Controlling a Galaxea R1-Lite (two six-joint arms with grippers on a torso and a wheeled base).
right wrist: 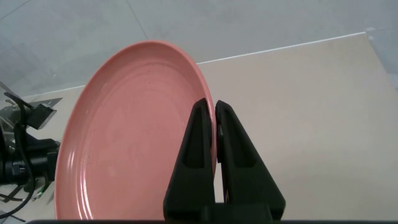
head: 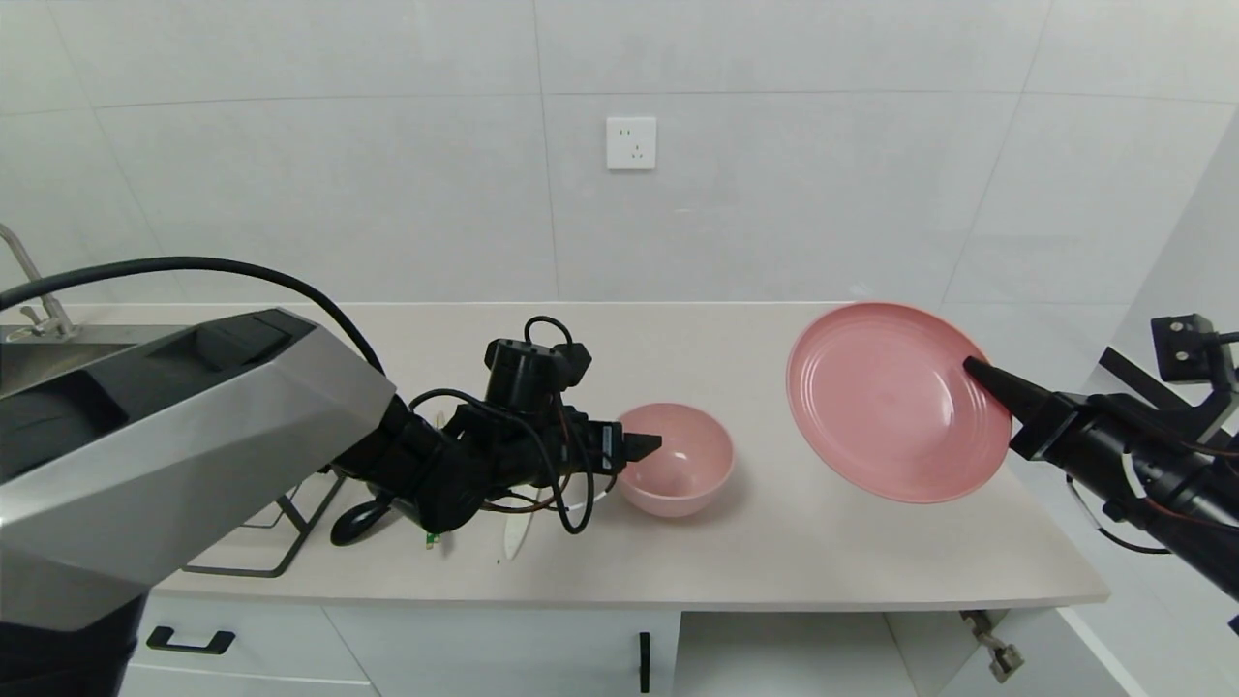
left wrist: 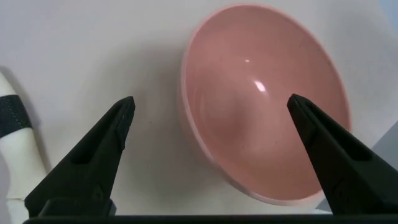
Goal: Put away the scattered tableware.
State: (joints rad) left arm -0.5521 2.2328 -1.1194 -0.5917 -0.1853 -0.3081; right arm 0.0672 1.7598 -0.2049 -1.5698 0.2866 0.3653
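A pink bowl (head: 678, 465) (left wrist: 267, 124) sits upright on the beige counter (head: 755, 552). My left gripper (head: 647, 446) (left wrist: 211, 109) hovers just above the bowl's left rim, open, one finger over the bowl and the other over bare counter. Off to the right, a pink plate (head: 891, 402) (right wrist: 130, 130) hangs tilted in the air above the counter's right end. My right gripper (head: 973, 368) (right wrist: 211, 109) is shut on the plate's right rim.
A black spoon (head: 516, 532) (left wrist: 15, 143) lies on the counter under the left arm, beside a black wire rack (head: 281, 528). A sink (head: 58, 348) with a tap lies at the far left. The tiled wall carries a socket (head: 631, 143).
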